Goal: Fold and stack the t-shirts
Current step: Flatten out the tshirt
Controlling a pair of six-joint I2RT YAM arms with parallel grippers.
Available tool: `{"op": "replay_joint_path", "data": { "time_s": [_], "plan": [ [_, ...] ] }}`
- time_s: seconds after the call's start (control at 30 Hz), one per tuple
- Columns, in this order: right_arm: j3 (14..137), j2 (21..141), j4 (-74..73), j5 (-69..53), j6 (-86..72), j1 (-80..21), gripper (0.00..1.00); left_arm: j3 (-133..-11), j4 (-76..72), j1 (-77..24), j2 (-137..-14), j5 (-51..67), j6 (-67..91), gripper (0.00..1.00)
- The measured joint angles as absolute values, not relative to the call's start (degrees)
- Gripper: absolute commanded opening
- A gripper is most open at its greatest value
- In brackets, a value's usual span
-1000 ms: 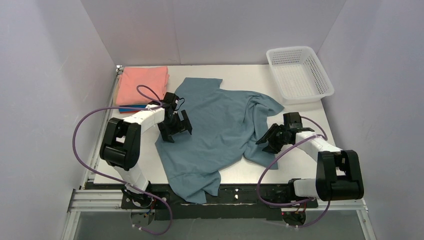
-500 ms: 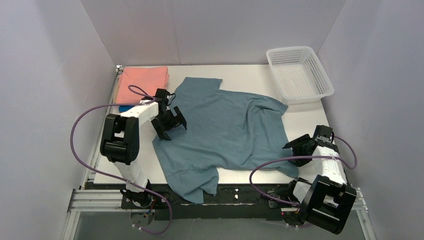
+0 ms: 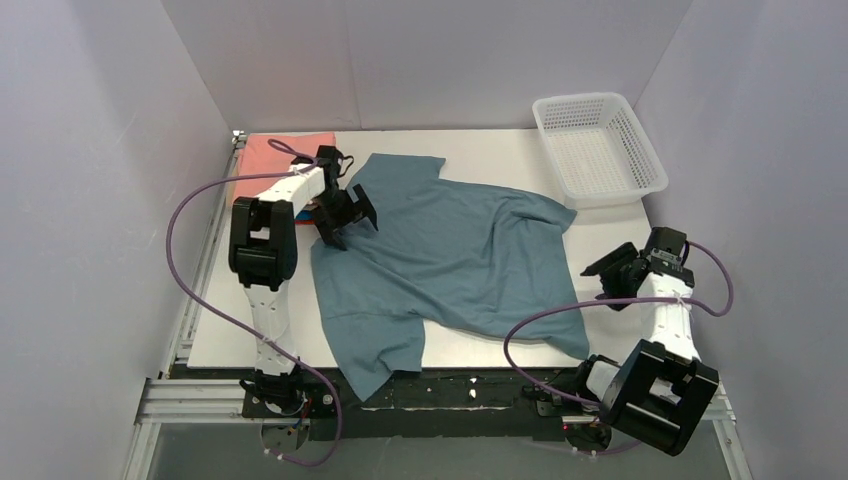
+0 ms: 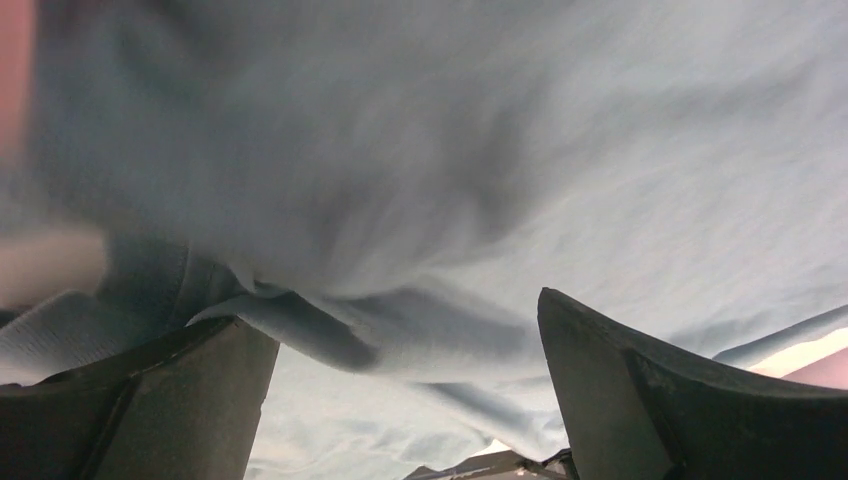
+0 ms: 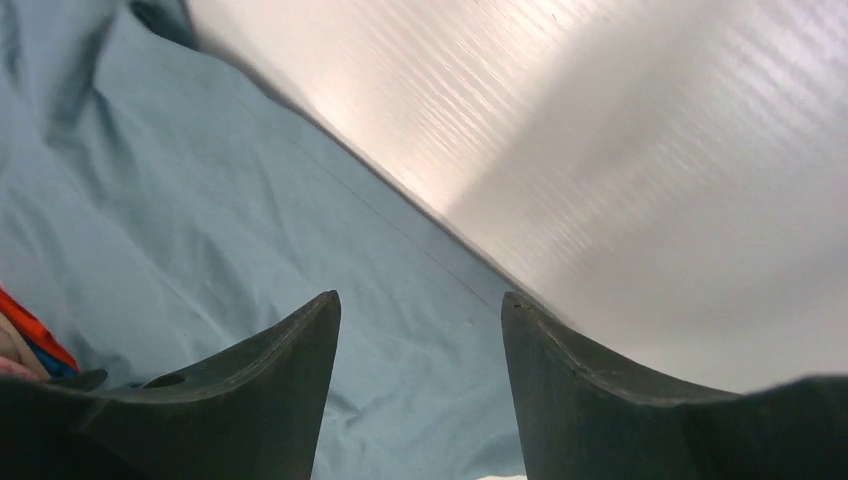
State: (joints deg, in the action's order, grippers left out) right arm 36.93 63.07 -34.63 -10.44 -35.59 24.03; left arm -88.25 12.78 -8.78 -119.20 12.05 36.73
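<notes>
A large blue-grey t-shirt [image 3: 450,255] lies spread open across the middle of the white worktop [image 3: 620,225]. It is mostly flat but rumpled, and one lower corner hangs over the near edge toward 7 o'clock. It looks laid out for smoothing, and no fold has been made in it yet. At 10 o'clock from it, in the far left corner, sits a salmon-pink t-shirt [image 3: 280,155] folded into a neat rectangle. This is probably the pile the big one should join.

The left claw [image 3: 345,215] is over the shirt's edge at 10 o'clock, close to a sleeve, with its jaws spread wide. Its wrist view shows a raised ridge of cloth lying in the gap, not pinched, so it seems poised to take hold there.

The right claw [image 3: 603,280] is at 3 o'clock, just beside the shirt's right edge and over bare worktop. Its jaws are parted and empty. Its wrist view shows the hem running diagonally below.

A white mesh basket [image 3: 600,150] stands right by the shirt's far right corner at 2 o'clock.
</notes>
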Motion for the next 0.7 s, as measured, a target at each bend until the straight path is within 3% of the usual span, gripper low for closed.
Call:
{"op": "replay_joint_path", "data": {
  "time_s": [0.23,0.37,0.5,0.7],
  "plan": [
    [39.31,59.99,-35.03,-6.68,-33.61,17.34,0.67,-103.92,15.62,-8.75,-128.29,15.05,33.76,0.98],
    [39.66,59.22,-36.14,-4.01,-33.78,6.85,0.67,-101.54,15.03,-9.13,-126.06,15.07,31.88,0.98],
    [40.32,59.55,-36.62,-0.95,-34.57,-2.13,0.64,-92.29,16.34,-10.52,-114.72,11.27,30.46,0.98],
    [41.67,64.38,-40.07,3.05,-36.77,-12.56,0.63,-75.18,17.98,-16.34,-86.30,4.62,33.15,0.98]
  ]
}}
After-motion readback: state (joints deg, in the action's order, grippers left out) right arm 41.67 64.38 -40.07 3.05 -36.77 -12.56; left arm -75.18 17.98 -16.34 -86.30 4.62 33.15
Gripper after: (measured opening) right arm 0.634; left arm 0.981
